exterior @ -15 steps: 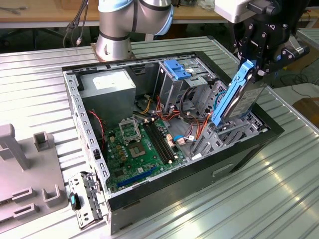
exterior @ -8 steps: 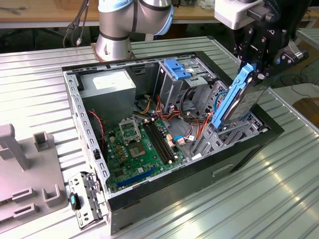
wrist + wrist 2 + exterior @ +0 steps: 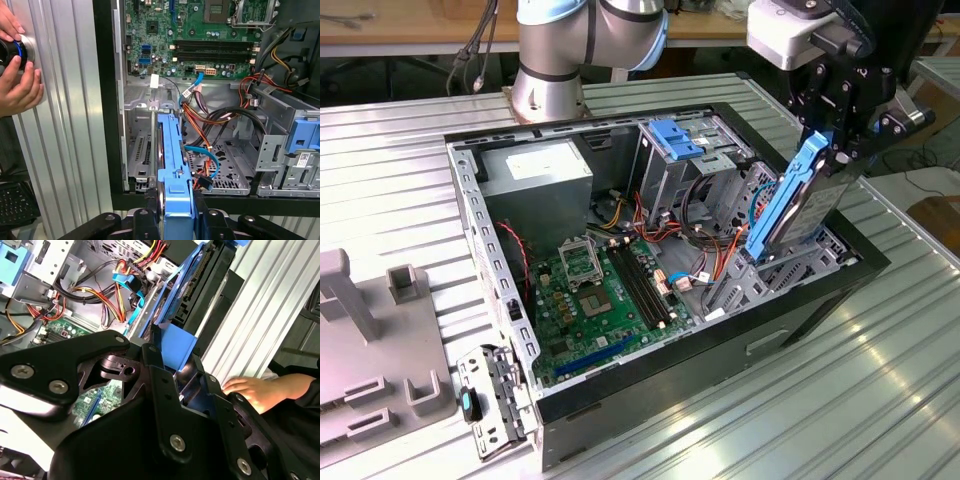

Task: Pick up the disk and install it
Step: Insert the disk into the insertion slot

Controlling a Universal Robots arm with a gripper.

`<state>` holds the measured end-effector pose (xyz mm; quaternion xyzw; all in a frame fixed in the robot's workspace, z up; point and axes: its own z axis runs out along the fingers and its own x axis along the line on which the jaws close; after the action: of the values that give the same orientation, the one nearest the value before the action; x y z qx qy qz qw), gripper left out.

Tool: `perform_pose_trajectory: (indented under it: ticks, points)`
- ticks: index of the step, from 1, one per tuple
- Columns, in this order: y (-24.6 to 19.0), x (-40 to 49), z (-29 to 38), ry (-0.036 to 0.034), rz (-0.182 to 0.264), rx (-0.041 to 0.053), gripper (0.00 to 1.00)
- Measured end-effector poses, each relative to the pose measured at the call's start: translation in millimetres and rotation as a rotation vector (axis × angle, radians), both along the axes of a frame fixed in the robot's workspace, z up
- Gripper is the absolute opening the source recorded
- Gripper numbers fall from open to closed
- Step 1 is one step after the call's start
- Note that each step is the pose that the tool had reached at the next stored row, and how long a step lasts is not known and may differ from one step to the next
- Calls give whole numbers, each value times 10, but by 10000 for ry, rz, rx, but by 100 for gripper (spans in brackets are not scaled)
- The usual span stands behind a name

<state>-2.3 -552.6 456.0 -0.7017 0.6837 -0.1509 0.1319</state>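
The lower end of the disk [image 3: 798, 200] is lost among cables and grey metal in the bay, so its seating cannot be judged (its top edge is covered by the fingers). In the open computer case [image 3: 460, 200] a green motherboard [image 3: 590, 290], a grey power supply [image 3: 535, 175] and a drive cage [image 3: 665, 175] are housed. The disk is stood on edge, tilted, in the case corner at the exterior view's right. It is clamped at its upper end by the gripper [image 3: 842, 125], which is hung above it pointing down. A person's hands [image 3: 17, 85] are rested on the ribbed table [image 3: 880, 380] beside the case.

Exterior view high, looking down into case [image 3: 740, 345], wrist views close, sharing motherboard [image 3: 590, 300]
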Motion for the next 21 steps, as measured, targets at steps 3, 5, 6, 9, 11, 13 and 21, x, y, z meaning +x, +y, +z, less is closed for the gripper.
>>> perform_pose_trajectory:
  ticks: [3, 5, 6, 9, 11, 13, 21]
  points:
    - [-8, -1, -16, -2, -2, 1, 37]
    - [-17, 0, -43, -5, 0, 1, 37]
    - [-19, 0, -55, -7, 0, -1, 37]
    - [-22, 1, -76, -62, 1, -1, 37]
    - [-23, 0, -79, -126, 0, -3, 37]
    - [-23, 0, -82, -213, 0, -1, 37]
    - [-23, 0, -85, -303, 2, 0, 37]
